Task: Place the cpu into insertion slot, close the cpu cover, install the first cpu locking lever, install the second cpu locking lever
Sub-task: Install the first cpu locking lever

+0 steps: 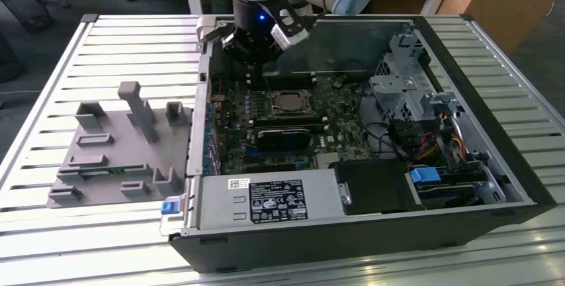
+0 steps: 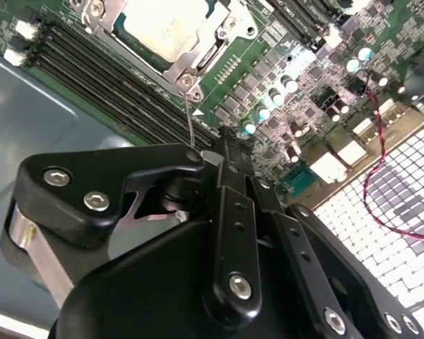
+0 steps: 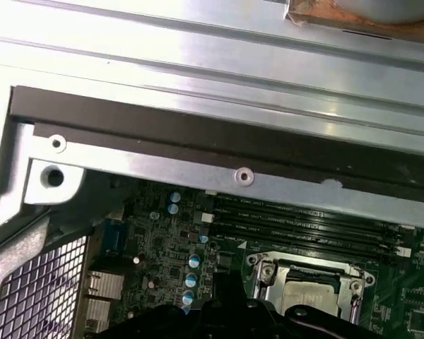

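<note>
The cpu [image 2: 162, 21] lies in the insertion slot [image 1: 272, 96] on the green motherboard, pale metal face up. Around it the silvery cpu cover [image 2: 192, 62] lies flat and closed; it is seen too in the first wrist view [image 3: 268, 272]. A thin wire cpu locking lever [image 2: 189, 120] rises from the socket's corner to my fingertips. My gripper [image 2: 203, 154] is shut, hanging just behind the socket [image 1: 254, 62] near the case's rear wall. Whether the lever is pinched or only touched, I cannot tell.
Black memory slots [image 2: 106, 78] run beside the socket. A long black card [image 1: 287, 137], the power supply [image 1: 264, 200] and a drive cage [image 1: 401, 94] fill the open case. A red-black cable [image 2: 381, 191] loops near the rear grille. A grey fixture [image 1: 115, 147] stands on the slatted table.
</note>
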### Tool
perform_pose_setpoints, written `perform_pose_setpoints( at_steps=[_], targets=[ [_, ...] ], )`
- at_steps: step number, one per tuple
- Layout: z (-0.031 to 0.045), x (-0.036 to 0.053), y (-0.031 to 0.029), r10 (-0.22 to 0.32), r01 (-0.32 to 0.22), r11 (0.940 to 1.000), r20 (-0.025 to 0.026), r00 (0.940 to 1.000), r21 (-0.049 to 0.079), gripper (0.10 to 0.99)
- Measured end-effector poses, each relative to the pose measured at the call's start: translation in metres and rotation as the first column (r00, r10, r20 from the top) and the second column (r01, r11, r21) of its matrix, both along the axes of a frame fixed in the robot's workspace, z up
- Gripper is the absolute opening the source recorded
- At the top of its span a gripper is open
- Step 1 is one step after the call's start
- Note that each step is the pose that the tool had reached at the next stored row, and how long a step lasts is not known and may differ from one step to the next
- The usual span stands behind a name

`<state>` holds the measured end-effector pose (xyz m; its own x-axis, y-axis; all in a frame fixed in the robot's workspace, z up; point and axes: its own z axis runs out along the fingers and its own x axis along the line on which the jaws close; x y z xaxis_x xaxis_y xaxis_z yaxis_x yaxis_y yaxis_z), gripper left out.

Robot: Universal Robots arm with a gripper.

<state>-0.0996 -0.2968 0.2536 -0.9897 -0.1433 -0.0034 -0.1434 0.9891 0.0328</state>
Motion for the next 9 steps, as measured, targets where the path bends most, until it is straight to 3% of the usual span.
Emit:
perform_pose_setpoints(
  at_steps=[9],
  targets=[
    [-0.0011,0.0099,0.003,-0.034,0.034,0.9994,0.0,0.9994,0.0,0.106]
  ],
)
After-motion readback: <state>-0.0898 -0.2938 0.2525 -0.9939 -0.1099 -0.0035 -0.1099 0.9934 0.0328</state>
